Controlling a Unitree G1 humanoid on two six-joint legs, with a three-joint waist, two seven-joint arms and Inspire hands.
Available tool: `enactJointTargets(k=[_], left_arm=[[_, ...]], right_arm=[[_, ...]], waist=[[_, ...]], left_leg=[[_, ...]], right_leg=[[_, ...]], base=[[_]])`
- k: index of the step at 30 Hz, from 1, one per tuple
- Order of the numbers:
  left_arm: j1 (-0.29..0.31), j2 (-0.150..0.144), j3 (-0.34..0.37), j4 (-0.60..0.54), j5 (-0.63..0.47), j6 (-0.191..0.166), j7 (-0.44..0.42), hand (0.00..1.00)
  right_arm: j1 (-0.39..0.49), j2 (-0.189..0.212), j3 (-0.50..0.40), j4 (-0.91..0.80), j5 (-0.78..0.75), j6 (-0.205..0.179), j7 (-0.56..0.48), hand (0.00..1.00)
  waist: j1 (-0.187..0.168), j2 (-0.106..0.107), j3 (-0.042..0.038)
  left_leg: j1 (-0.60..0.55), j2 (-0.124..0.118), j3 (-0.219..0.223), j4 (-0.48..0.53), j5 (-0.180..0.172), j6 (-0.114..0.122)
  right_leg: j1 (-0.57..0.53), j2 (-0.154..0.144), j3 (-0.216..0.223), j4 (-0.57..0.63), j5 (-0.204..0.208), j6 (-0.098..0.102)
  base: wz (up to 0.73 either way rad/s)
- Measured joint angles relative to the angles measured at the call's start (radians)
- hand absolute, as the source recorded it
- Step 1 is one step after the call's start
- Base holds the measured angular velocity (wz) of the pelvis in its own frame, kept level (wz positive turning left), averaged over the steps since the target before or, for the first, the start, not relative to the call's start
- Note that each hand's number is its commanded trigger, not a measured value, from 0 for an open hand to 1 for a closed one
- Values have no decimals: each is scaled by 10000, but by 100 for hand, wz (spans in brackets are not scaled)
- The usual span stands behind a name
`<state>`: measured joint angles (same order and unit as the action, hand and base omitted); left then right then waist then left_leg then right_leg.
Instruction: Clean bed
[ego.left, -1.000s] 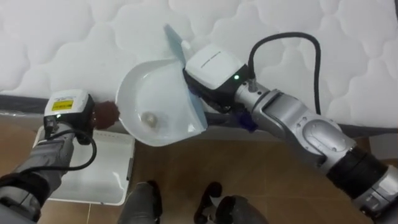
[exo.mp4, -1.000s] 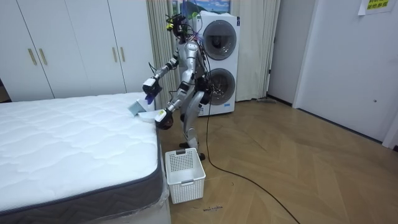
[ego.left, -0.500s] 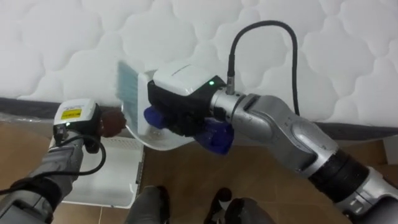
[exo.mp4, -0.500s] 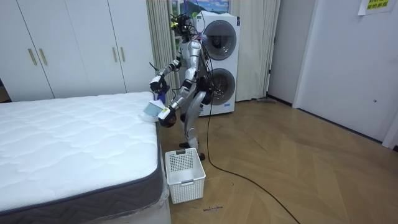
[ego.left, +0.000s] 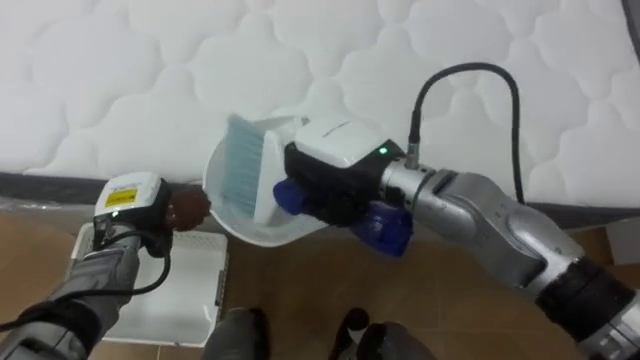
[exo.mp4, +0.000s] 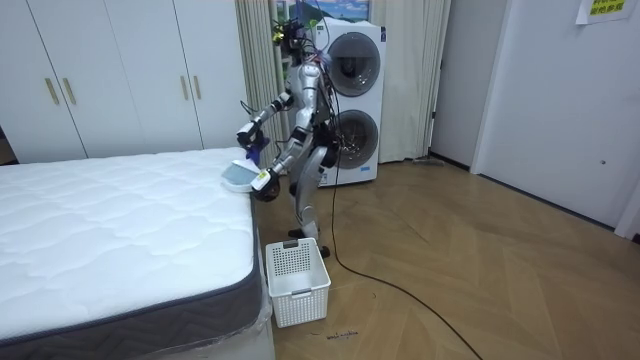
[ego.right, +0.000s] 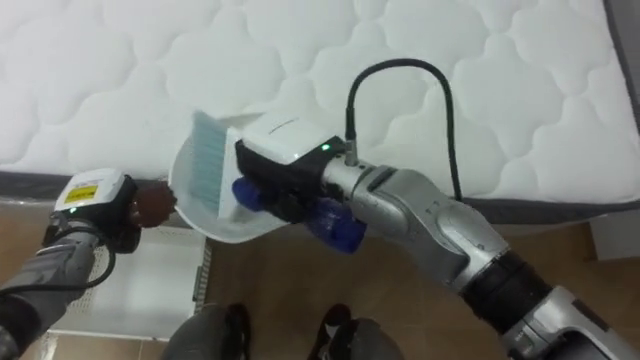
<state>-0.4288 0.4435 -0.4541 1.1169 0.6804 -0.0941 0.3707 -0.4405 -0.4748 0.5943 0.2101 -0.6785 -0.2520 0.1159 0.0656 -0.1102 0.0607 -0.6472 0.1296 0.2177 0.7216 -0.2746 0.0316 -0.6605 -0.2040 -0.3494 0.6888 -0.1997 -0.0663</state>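
I stand at the edge of the white quilted mattress (ego.left: 150, 80), by its corner (exo.mp4: 235, 160). My left hand (ego.left: 128, 212) is shut on the brown handle (ego.left: 188, 207) of a white dustpan (ego.left: 240, 222), held at the mattress edge. My right hand (ego.left: 335, 190) is shut on the blue handle (ego.left: 388, 226) of a small white brush (ego.left: 268, 180). Its pale blue bristles (ego.left: 243, 165) lie over the pan's mouth and hide the inside. In the right eye view the dustpan (ego.right: 215, 228) sits between the left hand (ego.right: 92, 208) and the right hand (ego.right: 285, 180).
A white slotted basket (ego.left: 185, 295) stands on the wooden floor below my left hand, close to the bed's side (exo.mp4: 297, 280). Stacked washing machines (exo.mp4: 355, 100) are behind me and white wardrobes (exo.mp4: 120, 80) line the far wall.
A second ago the dustpan faced up with a small crumb inside and the brush behind it. My right hand has swung the brush leftward, so its bristles now cover the pan.
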Motion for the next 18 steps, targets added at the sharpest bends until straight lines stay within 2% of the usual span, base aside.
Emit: enactJointTargets(k=[3, 6, 10, 14, 17, 18], left_arm=[[317, 63, 113, -193, -2, -93, 123, 100], [788, 64, 391, -810, 87, -238, 124, 100], [1484, 84, 683, -1348, 163, -241, 122, 100], [2065, -112, 820, -2079, 197, -247, 116, 100], [2780, -412, 1224, -2678, 206, -237, 107, 100], [3282, -476, 1427, -3094, 197, -241, 108, 100]], right_arm=[[557, -7, -667, 965, -153, -142, -751, 100], [1417, -104, -1606, 1514, -377, -67, -1417, 100], [2394, -121, -2177, 1709, -366, -89, -2098, 100], [3310, -64, -2813, 1860, -280, -114, -2559, 100], [4118, 141, -3381, 1824, 221, -144, -2899, 100], [4431, 195, -3521, 1805, 293, -119, -3003, 100]], waist=[[-124, -5, 4], [-93, -14, -1], [-106, 16, -22], [-169, 93, -69], [-215, 327, -232], [-241, 411, -368]], left_leg=[[273, -23, 21, -207, -16, -11], [452, -35, 99, -414, -38, -21], [896, -19, 242, -736, -93, -84], [1436, -27, 267, -1095, -105, -144], [2115, -26, 308, -1520, -101, -179], [2469, -34, 379, -1779, -87, -208]], right_leg=[[244, 15, 59, -189, 5, 60], [353, 54, 104, -316, 4, 115], [677, 230, 192, -644, 26, 158], [1207, 335, 212, -1003, 15, 243], [1912, 469, 144, -1487, 69, 347], [2205, 492, 160, -1682, 87, 380]], base=[[-2], [-4], [-13], [-1], [-2], [-10]])
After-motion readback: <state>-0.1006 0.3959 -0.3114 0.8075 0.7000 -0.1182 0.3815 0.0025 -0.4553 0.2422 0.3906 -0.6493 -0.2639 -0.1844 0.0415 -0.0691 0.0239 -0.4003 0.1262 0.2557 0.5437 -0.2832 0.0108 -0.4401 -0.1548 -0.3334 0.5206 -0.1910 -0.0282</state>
